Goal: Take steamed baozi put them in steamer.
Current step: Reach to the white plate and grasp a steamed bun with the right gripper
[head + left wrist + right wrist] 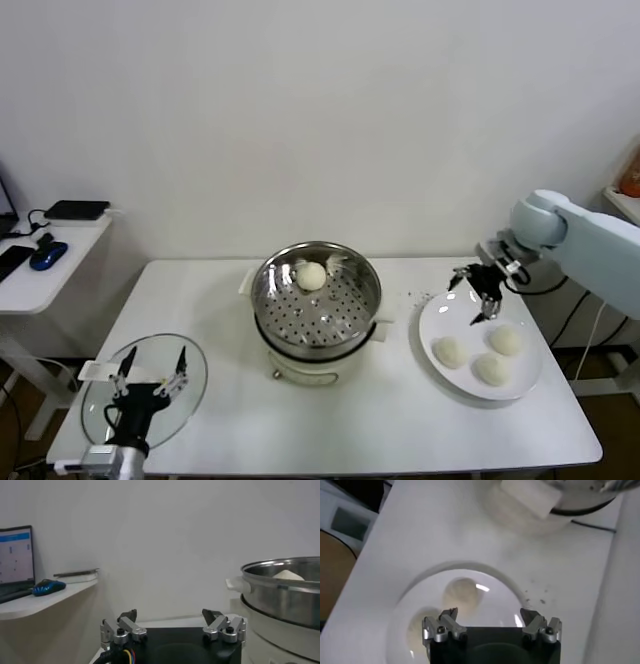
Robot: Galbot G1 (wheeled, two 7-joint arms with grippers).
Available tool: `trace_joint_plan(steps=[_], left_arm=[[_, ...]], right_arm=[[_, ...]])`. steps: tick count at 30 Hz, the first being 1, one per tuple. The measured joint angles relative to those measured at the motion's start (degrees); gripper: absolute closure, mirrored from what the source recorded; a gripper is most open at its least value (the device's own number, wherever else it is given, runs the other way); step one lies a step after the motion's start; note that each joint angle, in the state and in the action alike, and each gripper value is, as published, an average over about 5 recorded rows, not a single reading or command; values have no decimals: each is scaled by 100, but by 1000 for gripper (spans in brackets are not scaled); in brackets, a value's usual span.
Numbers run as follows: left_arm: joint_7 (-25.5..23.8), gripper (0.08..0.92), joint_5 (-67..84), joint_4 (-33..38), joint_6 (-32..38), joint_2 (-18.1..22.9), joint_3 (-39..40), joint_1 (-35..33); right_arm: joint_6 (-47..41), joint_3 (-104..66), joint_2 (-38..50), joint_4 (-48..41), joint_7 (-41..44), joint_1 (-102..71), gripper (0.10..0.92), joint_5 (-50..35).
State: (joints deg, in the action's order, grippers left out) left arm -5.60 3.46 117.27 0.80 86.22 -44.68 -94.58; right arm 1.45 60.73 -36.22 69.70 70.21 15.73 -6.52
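The steamer [316, 305] stands mid-table with one steamed baozi [311, 276] on its perforated tray at the far side. Three more baozi [449, 350] [506, 340] [492, 369] lie on a white plate [432, 320] to its right. My right gripper [470, 300] hangs open over the plate's far-left part, holding nothing. In the right wrist view the gripper [489, 612] is well above a baozi [461, 592], with another baozi [416, 630] beside it. My left gripper [153, 362] rests open over the glass lid [195, 365] at front left, and in the left wrist view [169, 614] it is empty.
The left wrist view shows the steamer [285, 595] wall close by. A side table at the far left carries a blue mouse [48, 255] and a black box [76, 210]. A cable runs behind the plate near the right arm. The table's right edge lies close beside the plate.
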Motion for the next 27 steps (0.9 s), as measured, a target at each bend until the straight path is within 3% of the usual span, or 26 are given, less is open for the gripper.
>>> trace_joint_plan(steps=[27], left_arm=[[-14, 177, -69, -127, 4, 48, -19, 97]], right_arm=[[-132, -956, -659, -1020, -310, -1499, 203, 447]])
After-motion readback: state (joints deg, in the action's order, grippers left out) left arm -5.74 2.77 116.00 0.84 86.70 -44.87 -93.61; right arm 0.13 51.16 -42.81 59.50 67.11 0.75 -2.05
